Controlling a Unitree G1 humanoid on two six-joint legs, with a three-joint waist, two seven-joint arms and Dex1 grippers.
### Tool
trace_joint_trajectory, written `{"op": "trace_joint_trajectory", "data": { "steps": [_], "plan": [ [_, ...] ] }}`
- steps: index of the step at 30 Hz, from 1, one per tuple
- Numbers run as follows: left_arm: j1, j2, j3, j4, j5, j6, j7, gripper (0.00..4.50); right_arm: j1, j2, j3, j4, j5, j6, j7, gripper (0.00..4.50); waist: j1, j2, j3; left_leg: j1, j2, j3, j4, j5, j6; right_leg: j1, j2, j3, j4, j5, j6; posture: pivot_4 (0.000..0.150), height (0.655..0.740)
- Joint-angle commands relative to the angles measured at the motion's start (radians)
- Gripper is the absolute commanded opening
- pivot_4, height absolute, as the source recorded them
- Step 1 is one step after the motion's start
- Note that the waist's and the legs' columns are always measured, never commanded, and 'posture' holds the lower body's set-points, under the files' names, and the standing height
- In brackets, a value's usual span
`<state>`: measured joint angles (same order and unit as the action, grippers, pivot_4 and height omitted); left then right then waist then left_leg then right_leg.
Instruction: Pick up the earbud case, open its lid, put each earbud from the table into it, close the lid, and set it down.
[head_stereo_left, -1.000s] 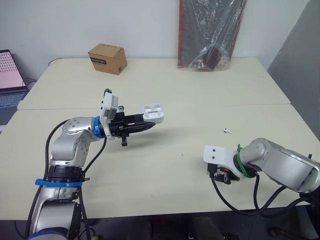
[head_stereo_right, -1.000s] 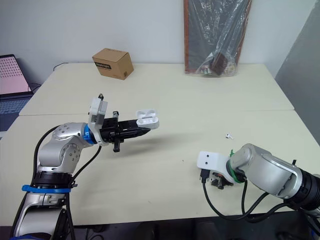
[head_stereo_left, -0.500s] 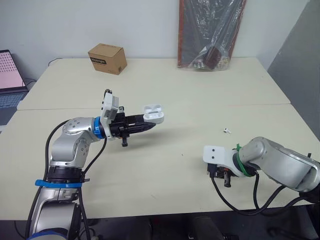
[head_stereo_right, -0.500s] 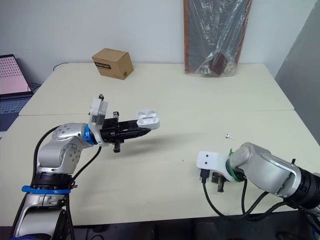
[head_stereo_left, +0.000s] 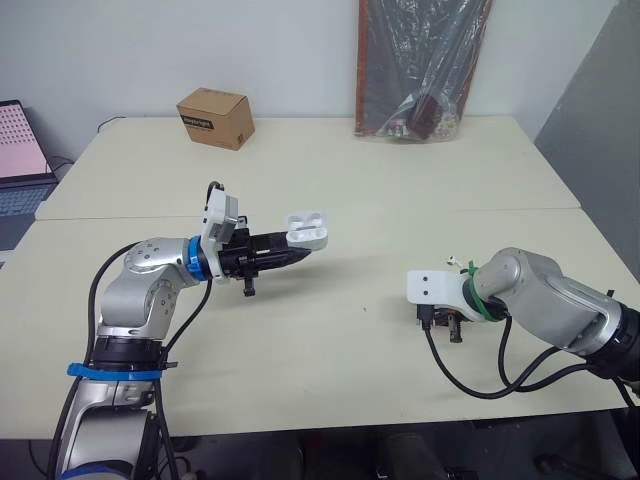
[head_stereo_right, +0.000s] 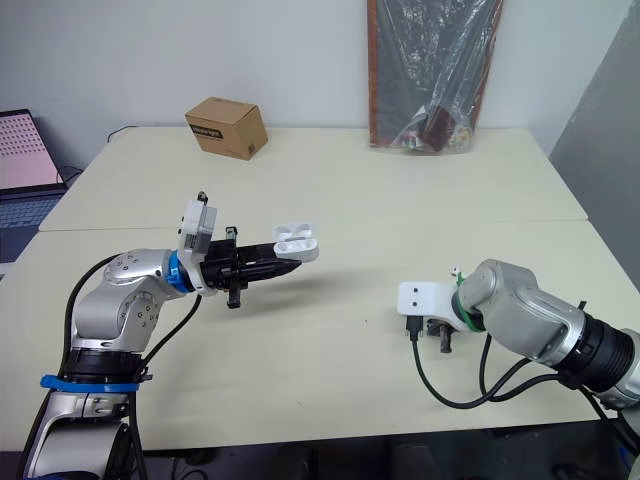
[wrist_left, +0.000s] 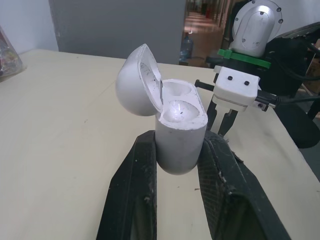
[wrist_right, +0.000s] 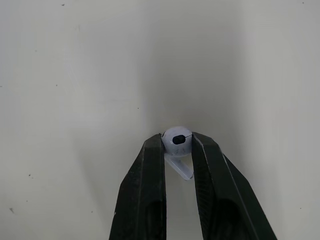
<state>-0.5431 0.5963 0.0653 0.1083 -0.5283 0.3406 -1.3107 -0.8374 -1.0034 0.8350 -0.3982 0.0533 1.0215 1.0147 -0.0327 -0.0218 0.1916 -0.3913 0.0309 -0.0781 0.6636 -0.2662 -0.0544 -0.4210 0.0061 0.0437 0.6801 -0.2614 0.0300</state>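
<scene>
Head view: left gripper (head_stereo_left: 292, 250) clamps earbud case (head_stereo_left: 307, 228) above desk (head_stereo_left: 400, 180), centre-left, lid open. Right gripper (head_stereo_left: 451, 333) sits low nr front-right edge, so case lies to its left & higher.
Left wrist: case upright, opening up, right gripper beyond it.
Right wrist: pinches earbud (wrist_right: 177, 141) by the head, stem btw fingers.

table (head_stereo_left: 400, 190) | cardboard box (head_stereo_left: 214, 117) far left | loose earbud (head_stereo_right: 455, 269) right | bagged board (head_stereo_left: 420, 70) far edge
</scene>
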Motion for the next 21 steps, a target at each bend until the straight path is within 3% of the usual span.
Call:
{"op": "trace_joint_trajectory", "data": {
  "steps": [1, 4, 21],
  "plan": [
    [-0.001, 0.015, 0.018, -0.043, -0.016, -0.005, 0.006, 0.76, 0.019, 0.001, -0.008, 0.012, -0.036, 0.0, 0.024, 1.75, 0.0, 0.0, 0.0, 0.0, 0.0, 0.0, 0.0, 0.0, 0.0, 0.0, 0.0, 0.0, 0.0, 0.0, 0.0, 0.15, 0.74],
    [0.0, 0.015, 0.017, -0.041, -0.015, -0.007, 0.008, 0.76, 0.017, 0.007, -0.015, 0.005, -0.046, 0.016, 0.048, 2.79, 0.0, 0.0, 0.0, 0.0, 0.0, 0.0, 0.0, 0.0, 0.0, 0.0, 0.0, 0.0, 0.0, 0.0, 0.0, 0.15, 0.74],
    [0.013, 0.01, 0.018, -0.047, -0.011, -0.019, 0.025, 0.76, -0.108, 0.056, 0.084, 0.078, -0.166, -0.005, 0.244, 2.79, 0.0, 0.0, 0.0, 0.0, 0.0, 0.0, -0.001, 0.0, 0.0, -0.001, 0.0, 0.0, 0.0, 0.002, -0.004, 0.15, 0.74]
  ]
}}
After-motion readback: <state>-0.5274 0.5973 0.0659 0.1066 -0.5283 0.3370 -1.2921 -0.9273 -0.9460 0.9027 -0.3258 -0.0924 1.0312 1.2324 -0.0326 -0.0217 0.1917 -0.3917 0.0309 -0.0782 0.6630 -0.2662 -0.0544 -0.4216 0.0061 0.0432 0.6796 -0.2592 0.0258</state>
